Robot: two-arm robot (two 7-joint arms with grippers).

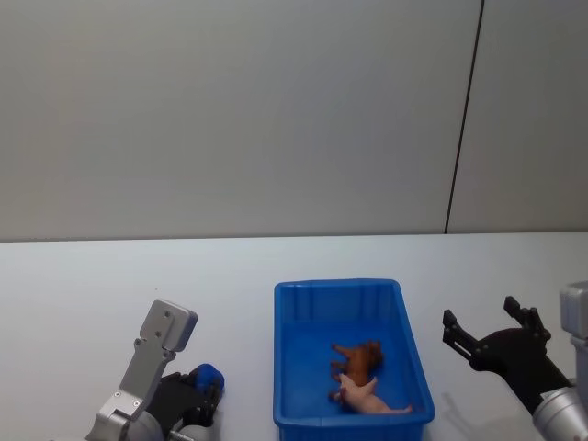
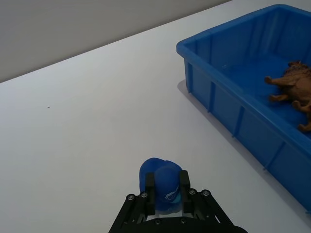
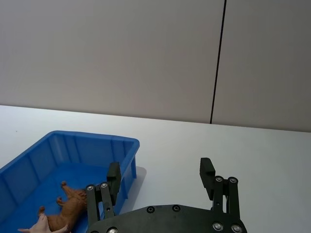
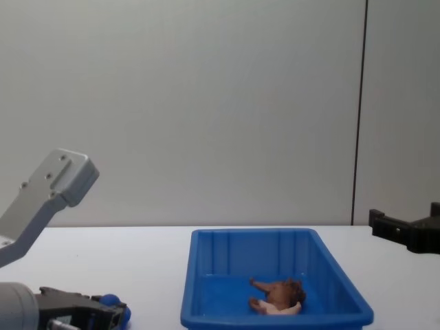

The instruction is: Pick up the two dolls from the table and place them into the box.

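Note:
The blue box [image 1: 289,303] [image 2: 204,63] [image 3: 29,160] [image 4: 206,275] sits on the white table. Inside it lie a brown animal doll [image 1: 358,356] [image 2: 294,82] [image 3: 70,211] [image 4: 278,292] and a pink pig doll [image 1: 367,397] [image 3: 36,227] [image 4: 278,309]. A blue rounded doll [image 1: 208,376] [image 2: 163,187] [image 4: 113,306] is on the table left of the box, with my left gripper [image 1: 204,390] [image 2: 167,187] [image 4: 110,313] shut on it. My right gripper [image 1: 489,331] [image 3: 160,174] hovers open to the right of the box, holding nothing.
White tabletop [image 1: 92,285] stretches around the box, bare to the left and behind. A grey wall with a dark vertical seam [image 1: 464,115] stands beyond the table's far edge.

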